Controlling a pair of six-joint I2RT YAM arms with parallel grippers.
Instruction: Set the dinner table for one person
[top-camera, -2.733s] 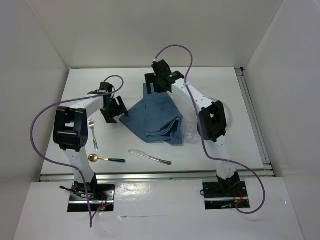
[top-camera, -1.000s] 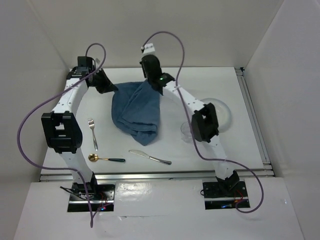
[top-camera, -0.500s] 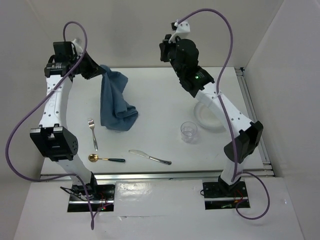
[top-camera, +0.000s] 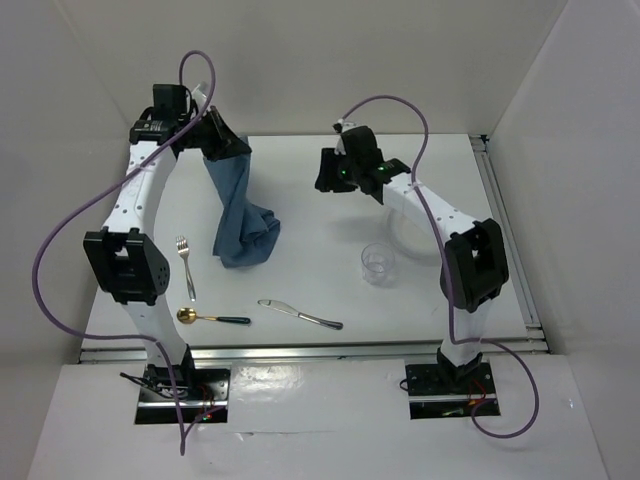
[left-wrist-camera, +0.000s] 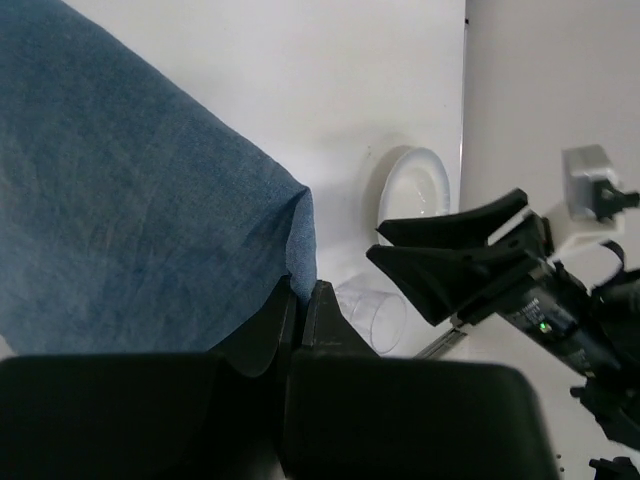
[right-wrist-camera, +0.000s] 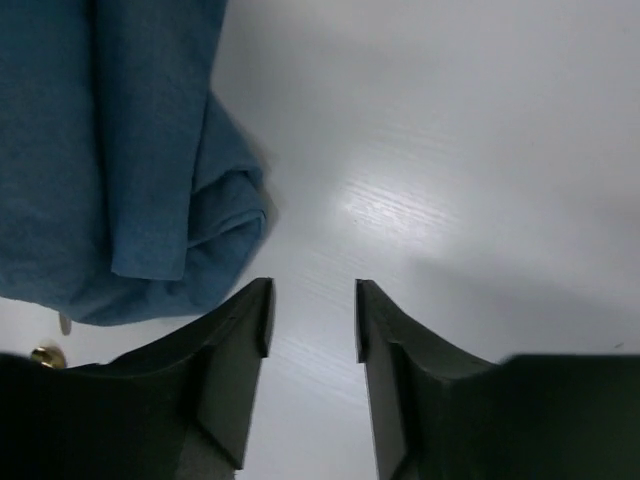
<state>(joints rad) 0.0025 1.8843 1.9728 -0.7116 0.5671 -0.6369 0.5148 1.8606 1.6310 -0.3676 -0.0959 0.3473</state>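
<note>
A blue cloth (top-camera: 236, 205) hangs from my left gripper (top-camera: 232, 148), which is shut on its top corner high above the back left of the dinner table (top-camera: 420, 300); the cloth's lower end rests bunched on the table. The left wrist view shows the cloth (left-wrist-camera: 130, 200) pinched between the shut fingers of that left gripper (left-wrist-camera: 300, 295). My right gripper (top-camera: 325, 172) hovers mid-table, open and holding nothing. In the right wrist view that gripper (right-wrist-camera: 312, 300) stands over bare table, the cloth (right-wrist-camera: 130, 150) to its left.
A clear cup (top-camera: 376, 263) stands right of centre, with a white plate (top-camera: 398, 240) behind it, partly under the right arm. A fork (top-camera: 185, 265), a gold spoon (top-camera: 205, 318) and a knife (top-camera: 300, 315) lie along the near left. An aluminium rail (top-camera: 505, 240) runs down the right edge.
My right gripper has let go of the cloth, opened and come down over the middle of the table. The left gripper keeps the cloth lifted, and it now hangs from that gripper alone.
</note>
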